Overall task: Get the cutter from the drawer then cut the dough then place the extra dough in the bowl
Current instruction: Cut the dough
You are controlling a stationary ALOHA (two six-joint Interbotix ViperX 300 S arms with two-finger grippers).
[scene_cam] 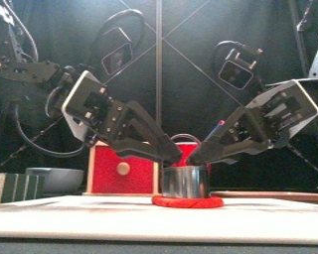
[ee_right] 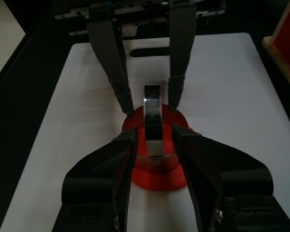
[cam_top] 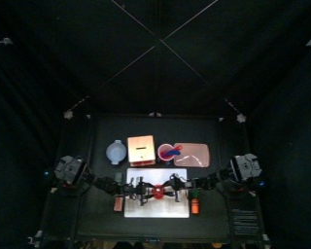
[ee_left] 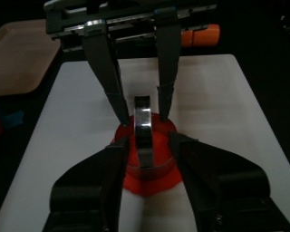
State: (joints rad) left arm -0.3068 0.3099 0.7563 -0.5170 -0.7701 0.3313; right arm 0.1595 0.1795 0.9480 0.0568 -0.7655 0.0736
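Observation:
The round metal cutter point(scene_cam: 186, 183) stands upright on the flat red dough point(scene_cam: 189, 202) in the middle of the white cutting board point(cam_top: 158, 210). My left gripper point(scene_cam: 175, 157) reaches in from the left and my right gripper point(scene_cam: 206, 154) from the right, meeting over the cutter. In the left wrist view my jaws are open on both sides of the cutter point(ee_left: 144, 122) above the dough point(ee_left: 148, 181). The right wrist view shows the same open jaws over the cutter point(ee_right: 154, 109) and dough point(ee_right: 159, 177). The wire handle arches up between the two grippers.
Behind the board stand the blue-grey bowl point(cam_top: 116, 151), the wooden box with its red drawer front point(cam_top: 141, 149) and the pink tray point(cam_top: 194, 156) with a cup of toys beside it. In the front view the box point(scene_cam: 122, 171) rises just behind the left gripper.

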